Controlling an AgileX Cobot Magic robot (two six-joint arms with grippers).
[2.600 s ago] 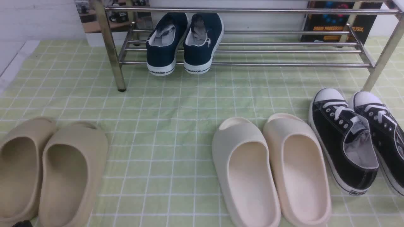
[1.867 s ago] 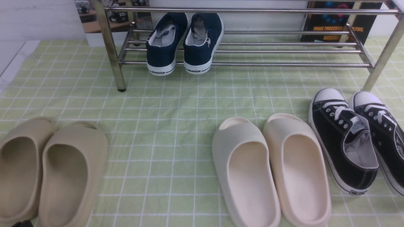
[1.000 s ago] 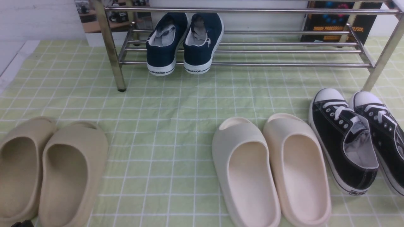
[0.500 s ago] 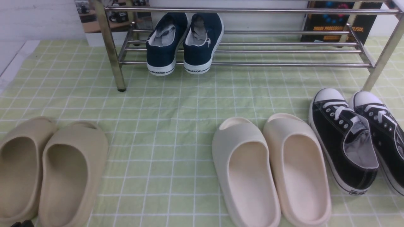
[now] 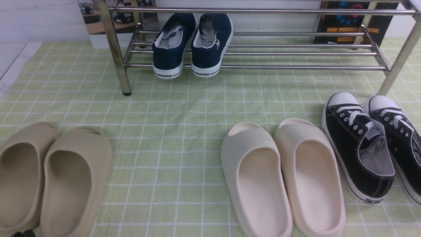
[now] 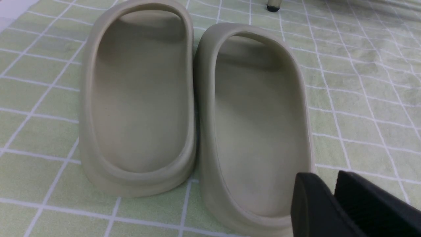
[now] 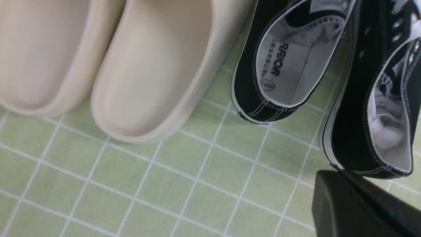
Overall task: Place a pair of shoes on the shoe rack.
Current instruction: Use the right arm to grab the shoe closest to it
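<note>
At the opening step: reaching for the pair, nothing gripped or lifted yet.

Still down on the green checked worktop (image 5: 184, 108), at its right edge, just in front of the rack's right front leg: the two black canvas lace-up sneakers with white rubber toe caps (image 5: 345, 144). Side by side and touching, toes toward the low chrome shoe rack of thin horizontal bars (image 5: 296, 67), heels toward the robot. Just beside them, toward the middle, a pair of cream foam slides (image 5: 309, 177).

Right fingers (image 7: 348, 204) pressed together and empty, hovering just behind the outer sneaker's heel. Left fingers (image 6: 312, 204) low at the heel of the tan foam slides (image 5: 75, 177) near the left edge; only a thin slit showing there, so impossible to tell whether spread or closed.

Next, most likely: spread the right fingers, drop over a heel collar, pinch the canvas wall, then lift and carry to the bars right of the navy slip-on sneakers (image 5: 192, 46).

White laces, metal eyelets, white soles with a dark stripe, grey lining. Probably light and floppy; apt to fold or swing under a heel pinch.
</note>
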